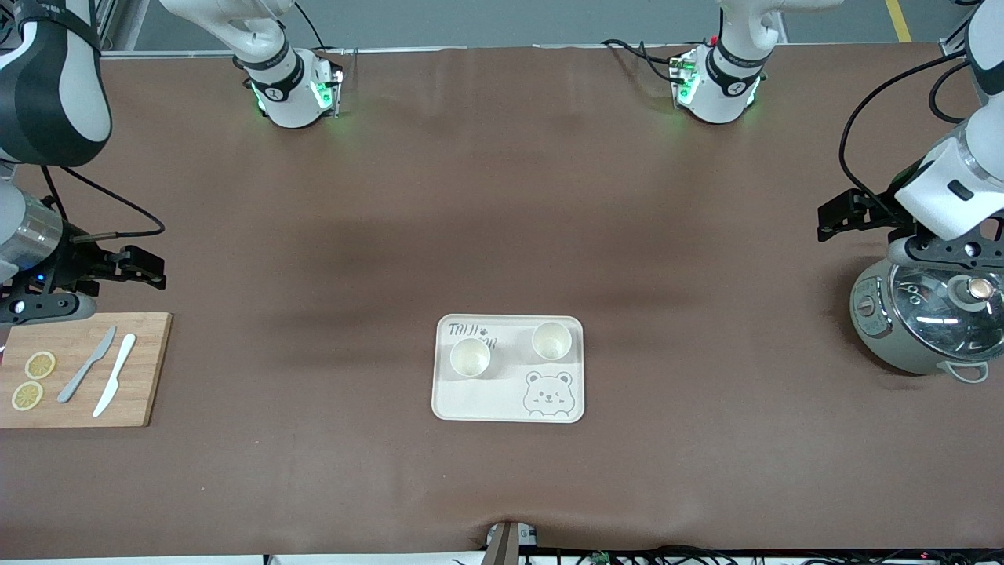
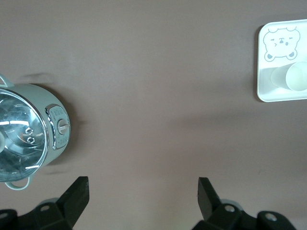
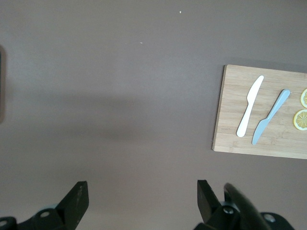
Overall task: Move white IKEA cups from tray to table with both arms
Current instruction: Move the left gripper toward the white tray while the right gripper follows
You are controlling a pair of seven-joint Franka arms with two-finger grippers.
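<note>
Two white IKEA cups stand upright on a cream bear-print tray (image 1: 478, 400) in the middle of the table, nearer to the front camera. One cup (image 1: 471, 357) is toward the right arm's end, the other cup (image 1: 551, 340) toward the left arm's end. The left wrist view shows the tray (image 2: 283, 97) far off with a cup (image 2: 297, 76) on it. My left gripper (image 1: 941, 253) (image 2: 143, 184) hangs open and empty by the rice cooker. My right gripper (image 1: 39, 306) (image 3: 142, 187) hangs open and empty by the cutting board. Both are far from the cups.
A grey-green rice cooker (image 1: 925, 322) (image 2: 29, 134) with a glass lid sits at the left arm's end. A bamboo cutting board (image 1: 86, 369) (image 3: 261, 110) at the right arm's end holds two knives and two lemon slices. Brown cloth covers the table.
</note>
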